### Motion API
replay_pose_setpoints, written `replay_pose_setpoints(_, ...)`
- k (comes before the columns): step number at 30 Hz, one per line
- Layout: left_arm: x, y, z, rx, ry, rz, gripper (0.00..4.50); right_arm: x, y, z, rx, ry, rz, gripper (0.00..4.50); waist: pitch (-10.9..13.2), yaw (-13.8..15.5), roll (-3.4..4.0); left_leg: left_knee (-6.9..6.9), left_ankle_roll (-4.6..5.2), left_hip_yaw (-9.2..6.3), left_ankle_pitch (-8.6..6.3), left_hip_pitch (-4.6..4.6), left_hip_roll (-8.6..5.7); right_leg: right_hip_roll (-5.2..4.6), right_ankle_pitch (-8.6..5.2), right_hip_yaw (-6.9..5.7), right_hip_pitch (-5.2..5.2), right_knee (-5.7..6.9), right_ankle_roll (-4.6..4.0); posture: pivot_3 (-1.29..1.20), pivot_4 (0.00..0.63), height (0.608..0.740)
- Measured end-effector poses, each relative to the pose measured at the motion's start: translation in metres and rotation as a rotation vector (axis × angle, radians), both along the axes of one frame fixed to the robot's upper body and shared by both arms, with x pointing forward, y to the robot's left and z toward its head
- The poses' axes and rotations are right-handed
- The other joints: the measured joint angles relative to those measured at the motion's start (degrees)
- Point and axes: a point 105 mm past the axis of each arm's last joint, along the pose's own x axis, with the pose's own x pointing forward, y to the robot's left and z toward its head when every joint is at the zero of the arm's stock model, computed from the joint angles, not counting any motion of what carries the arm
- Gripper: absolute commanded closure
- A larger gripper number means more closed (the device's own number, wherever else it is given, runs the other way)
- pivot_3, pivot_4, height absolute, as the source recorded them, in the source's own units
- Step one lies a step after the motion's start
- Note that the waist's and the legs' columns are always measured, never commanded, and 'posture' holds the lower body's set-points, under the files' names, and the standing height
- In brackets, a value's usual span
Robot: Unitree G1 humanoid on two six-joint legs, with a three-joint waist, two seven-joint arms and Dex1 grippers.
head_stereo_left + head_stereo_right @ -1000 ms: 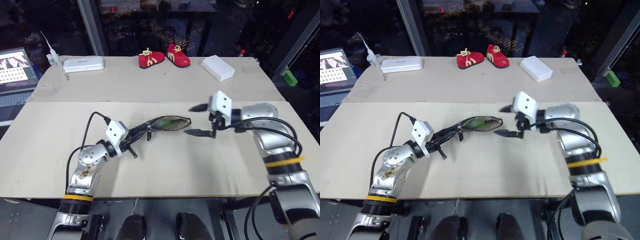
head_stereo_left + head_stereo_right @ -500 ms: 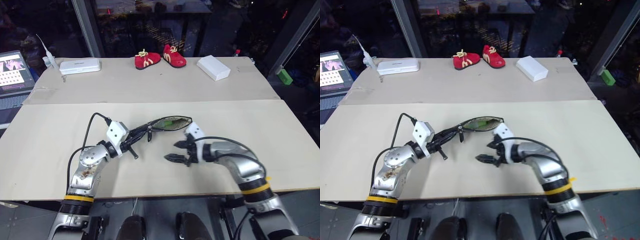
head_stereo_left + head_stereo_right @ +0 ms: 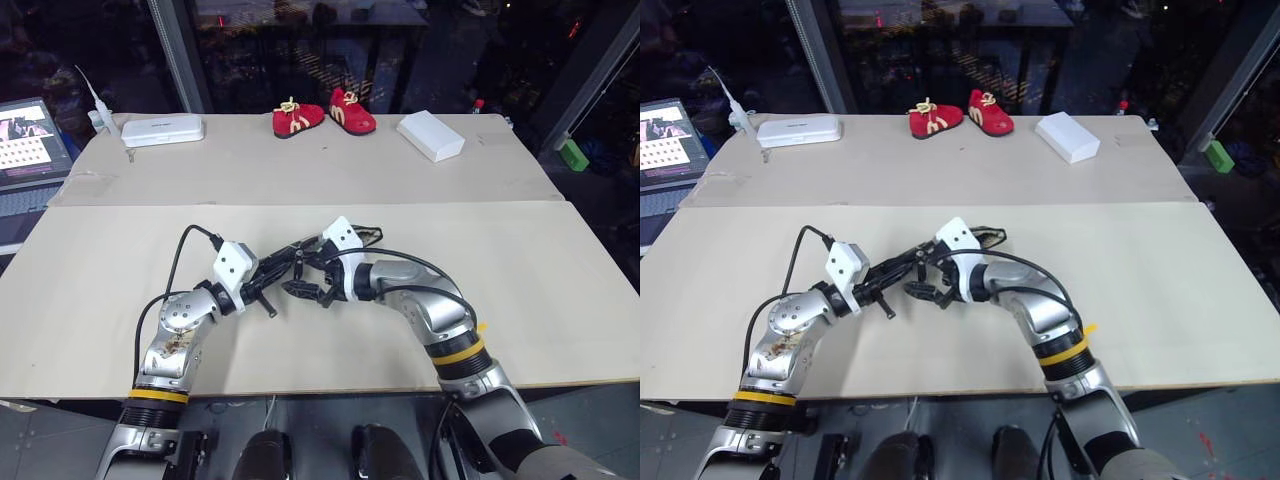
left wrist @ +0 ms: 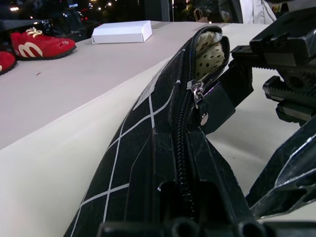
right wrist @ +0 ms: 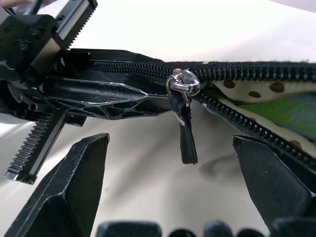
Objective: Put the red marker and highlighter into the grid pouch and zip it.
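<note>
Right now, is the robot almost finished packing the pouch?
Nearly. Something light green, likely the highlighter, already lies inside the grid pouch; the red marker can't be made out. The left pincer is shut on the pouch's end, and the open right pincer sits around the zipper pull. Zipping is left.

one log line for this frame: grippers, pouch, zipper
left gripper: shut on grid pouch end | right gripper: open, fingers either side of pull cord | zipper: open | highlighter: inside
</note>
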Motion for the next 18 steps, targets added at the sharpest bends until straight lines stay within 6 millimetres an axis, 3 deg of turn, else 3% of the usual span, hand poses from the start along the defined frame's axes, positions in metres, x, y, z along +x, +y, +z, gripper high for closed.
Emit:
replay_pose_setpoints(10,0.001,0.001,0.001,0.000,-0.002,0.002,4.50,0.021,0.003,0.005,0.015,-0.028,-0.073,4.27,0.0,-0.1,0.00,0.00,0.00,0.00,0.00,-0.02,0.01,-0.01,0.00,0.00,-0.02,0.00,0.00,0.00,0.150,0.740)
replay_pose_setpoints(11,0.001,0.001,0.001,0.000,-0.002,0.002,4.50,0.021,0.003,0.006,0.019,-0.033,-0.070,4.43,0.0,-0.1,0.00,0.00,0.00,0.00,0.00,-0.02,0.01,-0.01,0.00,0.00,-0.02,0.00,0.00,0.00,0.150,0.740)
replay_pose_setpoints(18,0.001,0.000,0.001,0.001,-0.003,0.000,4.50,0.019,-0.009,0.005,0.005,-0.038,-0.048,4.43,0.0,-0.1,0.00,0.00,0.00,-0.01,0.00,-0.03,0.01,-0.01,0.00,-0.01,-0.02,-0.01,0.00,0.00,0.150,0.740)
